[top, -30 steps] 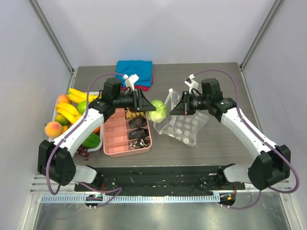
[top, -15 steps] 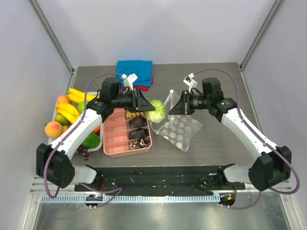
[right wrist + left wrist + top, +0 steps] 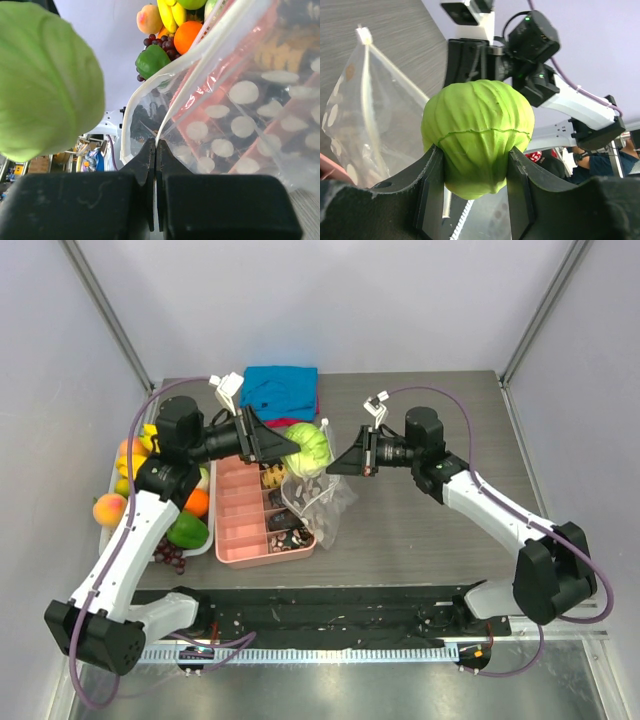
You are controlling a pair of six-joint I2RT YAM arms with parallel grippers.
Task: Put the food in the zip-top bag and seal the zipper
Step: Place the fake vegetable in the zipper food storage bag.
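Cabbage (image 3: pixel 305 444) beside zip-top bag (image 3: pixel 316 498); box (image 3: pixel 240 530) under bag

Grips a green cabbage (image 3: pixel 477 135) between black jaws (ribbed, pale-veined). Faces the dotted zip-top bag (image 3: pixel 360 115), hanging just left above the grey counter (image 3: pixel 380 20), right arm (image 3: pixel 570 100) beyond.

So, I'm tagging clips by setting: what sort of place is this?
Likely a robotics lab cell, not a kitchen: plain pale panels box in the table, two arms are bolted at its edge, and fruit is piled beside a pink box.
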